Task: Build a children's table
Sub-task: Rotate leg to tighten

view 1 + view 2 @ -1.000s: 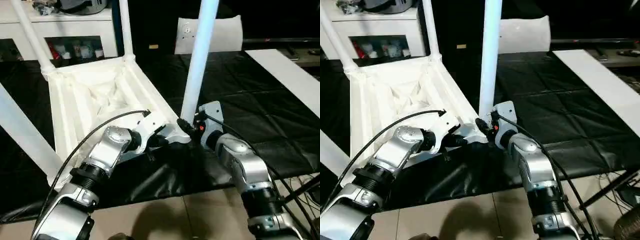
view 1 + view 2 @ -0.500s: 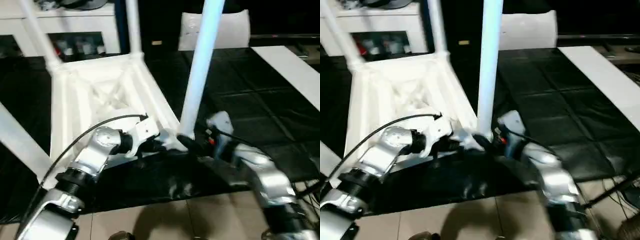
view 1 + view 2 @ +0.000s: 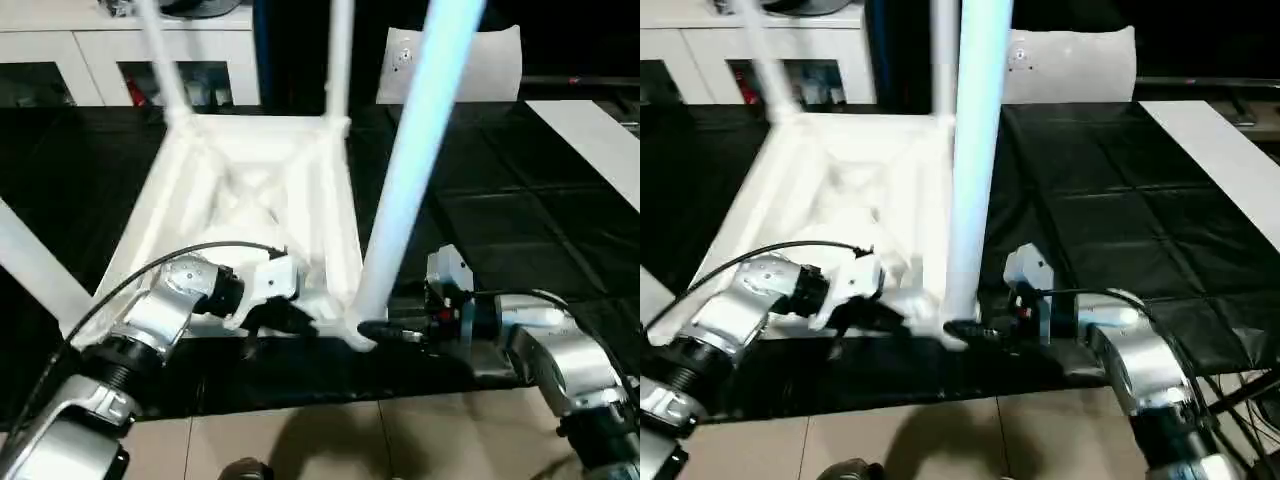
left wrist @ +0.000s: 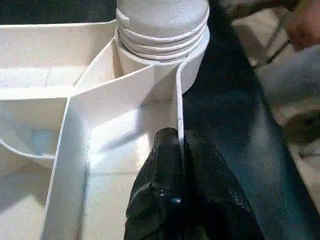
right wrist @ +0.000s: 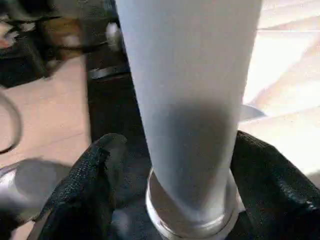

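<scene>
Pinching a thin rib of the upturned tabletop [image 3: 255,190] at its near corner, our left claw [image 4: 179,150] was clamped shut on the white plastic wall just beside the round corner socket [image 4: 162,47], where threaded rings showed at the leg's base. The tabletop lay ribbed side up on the black-covered desk [image 3: 500,230], legs standing from its far corners and another crossing the left edge of the head view. Just right of the left claw, the near leg [image 3: 415,170] rose upright from that socket. Our right claw [image 5: 172,175] came in level from the right, its black fingers [image 5: 92,175] set on either side of the leg's foot; whether they were squeezing the tube or merely bracketing it, we could not tell.

We judged the seating of this leg to be the step in hand. If the right claw turned or pushed off-axis, the threads could cross or the leg could lean and jam. If the left claw's narrow hold slipped off the rib, the light tabletop could spin or slide across the slick cover.

We could read no brand, label or writing.
</scene>
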Available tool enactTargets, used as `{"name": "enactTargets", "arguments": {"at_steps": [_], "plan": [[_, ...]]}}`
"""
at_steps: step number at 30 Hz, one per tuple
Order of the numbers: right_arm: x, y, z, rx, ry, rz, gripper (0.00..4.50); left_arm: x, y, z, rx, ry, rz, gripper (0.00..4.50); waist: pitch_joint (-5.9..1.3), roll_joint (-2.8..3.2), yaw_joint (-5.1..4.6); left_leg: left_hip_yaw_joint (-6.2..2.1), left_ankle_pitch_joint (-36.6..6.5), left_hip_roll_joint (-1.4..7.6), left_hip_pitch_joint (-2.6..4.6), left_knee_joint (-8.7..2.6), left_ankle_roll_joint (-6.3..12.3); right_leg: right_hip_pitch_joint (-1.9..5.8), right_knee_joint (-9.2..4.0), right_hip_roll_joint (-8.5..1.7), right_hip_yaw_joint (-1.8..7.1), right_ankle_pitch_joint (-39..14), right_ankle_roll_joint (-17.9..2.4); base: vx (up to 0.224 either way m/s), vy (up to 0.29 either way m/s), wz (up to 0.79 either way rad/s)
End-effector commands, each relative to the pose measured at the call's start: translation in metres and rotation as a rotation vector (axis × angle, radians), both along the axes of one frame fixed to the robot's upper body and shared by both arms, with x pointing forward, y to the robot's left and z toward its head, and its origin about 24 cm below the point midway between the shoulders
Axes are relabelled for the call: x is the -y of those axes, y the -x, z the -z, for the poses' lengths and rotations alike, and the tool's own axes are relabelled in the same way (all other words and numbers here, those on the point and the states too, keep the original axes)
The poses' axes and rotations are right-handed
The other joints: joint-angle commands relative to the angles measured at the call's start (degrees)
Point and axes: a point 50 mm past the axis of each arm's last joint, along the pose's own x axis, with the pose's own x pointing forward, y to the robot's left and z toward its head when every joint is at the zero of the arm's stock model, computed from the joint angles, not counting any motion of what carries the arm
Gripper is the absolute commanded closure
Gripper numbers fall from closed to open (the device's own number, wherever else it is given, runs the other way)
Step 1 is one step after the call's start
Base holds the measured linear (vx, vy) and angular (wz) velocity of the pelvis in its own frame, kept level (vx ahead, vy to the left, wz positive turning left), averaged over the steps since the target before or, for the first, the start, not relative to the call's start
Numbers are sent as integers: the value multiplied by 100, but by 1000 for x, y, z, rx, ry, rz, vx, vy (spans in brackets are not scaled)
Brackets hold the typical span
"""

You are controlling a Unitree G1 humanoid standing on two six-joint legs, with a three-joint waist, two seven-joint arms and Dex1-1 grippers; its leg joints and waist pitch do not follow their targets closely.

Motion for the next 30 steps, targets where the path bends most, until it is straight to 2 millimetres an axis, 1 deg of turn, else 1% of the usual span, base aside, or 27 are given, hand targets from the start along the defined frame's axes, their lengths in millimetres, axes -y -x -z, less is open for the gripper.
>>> {"name": "enactTargets", "arguments": {"at_steps": [1, 2, 4, 5, 6, 7, 8, 9, 10, 11, 17, 19, 21, 22, 23, 24, 25, 26, 27, 28, 29, 30], "plan": [[-1, 2, -1, -27, 10, -78, 147, 11, 2, -4, 5, -31, 135, 450, -366, -18, -25, -74, -1154, 318, 201, -376, 271, 153, -354, -330, 138, -234, -1546, 0, 0, 0], [0, 2, -1, -38, 19, -99, 154, 11, 2, -5, 7, -40, 151, 450, -364, -40, -23, -72, -1147, 314, 197, -376, 277, 154, -353, -329, 133, -259, -1558, 0, 0, 0], [-1, 2, -1, -55, 24, -122, 176, 11, 1, -5, 4, -51, 165, 450, -368, -34, -9, -72, -1124, 316, 193, -371, 276, 159, -341, -339, 132, -271, -1561, 0, 0, 0], [-1, 2, -1, -58, 23, -125, 176, 11, 1, -5, 4, -51, 168, 450, -368, -32, -4, -68, -1119, 320, 197, -371, 281, 153, -345, -342, 134, -274, -1563, 0, 0, 0], [-2, 1, -1, -59, 21, -128, 196, 11, 1, -5, -1, -56, 173, 450, -369, -58, -2, -61, -1095, 321, 201, -364, 286, 148, -347, -345, 137, -256, -1577, 0, 0, 0], [-2, 1, -1, -60, 20, -130, 206, 11, 2, -5, -5, -59, 178, 450, -376, -47, 11, -60, -1064, 321, 199, -361, 290, 150, -338, -349, 135, -243, -1581, 0, 0, 0], [-3, 1, -1, -64, 18, -136, 206, 10, 2, -4, -5, -62, 182, 450, -374, -62, 13, -60, -1043, 319, 191, -359, 298, 152, -335, -348, 133, -240, -1580, 0, 0, 0], [-4, 0, -1, -65, 16, -140, 214, 10, 2, -5, -4, -63, 185, 450, -376, -59, 16, -60, -1029, 319, 190, -359, 300, 154, -333, -349, 131, -237, -1576, 0, 0, 0], [-4, 0, -1, -67, 16, -145, 221, 10, 1, -4, -2, -63, 188, 450, -374, -69, 15, -57, -1032, 318, 191, -359, 301, 150, -335, -344, 130, -253, -1565, 0, 0, 0], [-4, 0, -1, -71, 14, -150, 238, 10, 1, -4, -2, -65, 190, 450, -376, -66, 16, -57, -1026, 321, 196, -358, 299, 150, -331, -346, 130, -254, -1565, 0, 0, 0], [-7, 2, 0, -91, -8, -154, 250, 8, -1, -4, -1, -62, 181, 450, -376, -66, 43, -45, -1016, 322, 199, -350, 299, 142, -332, -348, 135, -280, -1556, 0, 0, 0], [-9, 5, 0, -100, -24, -132, 252, 8, -2, -4, -7, -34, 139, 450, -374, -55, 49, -46, -1051, 324, 203, -356, 268, 140, -338, -348, 137, -345, -1541, 0, 0, 0], [-13, 6, 1, -98, -30, -86, 253, 8, -5, -4, -11, -18, 87, 450, -371, -64, 50, -45, -1065, 321, 202, -358, 247, 139, -341, -345, 140, -365, -1530, 0, 0, 0], [-17, 6, 2, -94, -42, -36, 253, 8, -6, -4, -8, -6, 47, 450, -355, -53, 48, -47, -1108, 323, 196, -375, 216, 122, -347, -346, 148, -462, -1492, 0, 0, 0], [-20, 6, 3, -92, -49, -7, 253, 8, -8, -4, -6, 1, 25, 450, -356, -59, 51, -56, -1149, 319, 197, -378, 182, 125, -358, -354, 146, -555, -1467, 0, 0, 0], [-24, 5, 5, -79, -47, 54, 253, 10, -10, -3, -3, 11, -20, 450, -345, -67, 31, -62, -1302, 311, 196, -391, 107, 119, -380, -358, 151, -809, -1410, 0, 0, 0], [-27, 3, 7, -66, -39, 100, 253, 11, -11, -3, 2, 15, -54, 450, -323, -55, 1, -70, -1517, 307, 203, -417, -17, 95, -409, -360, 159, -1152, -1337, 0, 0, 0], [-30, 1, 9, -64, -37, 136, 253, 12, -12, -3, 1, 20, -79, 450, -302, -79, -36, -86, -1768, 300, 214, -431, -125, 84, -454, -378, 169, -1617, -1230, 0, 0, 0], [-35, -3, 13, -65, -36, 215, 253, 17, -15, -2, -5, 42, -142, 450, -295, -74, -62, -97, -1849, 298, 212, -439, -179, 83, -460, -388, 171, -1815, -1181, 0, 0, 0], [-39, -7, 15, -71, -36, 283, 254, 21, -17, -2, -13, 64, -199, 450, -279, -51, -110, -114, -1980, 293, 215, -458, -285, 54, -482, -384, 170, -2119, -1106, 0, 0, 0], [-44, -10, 17, -82, -43, 335, 254, 26, -18, -3, -24, 94, -242, 450, -279, -66, -137, -124, -2046, 288, 216, -463, -328, 51, -492, -383, 166, -2239, -1058, 0, 0, 0], [-48, -11, 18, -91, -50, 361, 254, 30, -19, -4, -32, 113, -269, 450, -280, -78, -200, -148, -2082, 274, 190, -481, -389, 71, -492, -383, 155, -2369, -994, 0, 0, 0]]}}
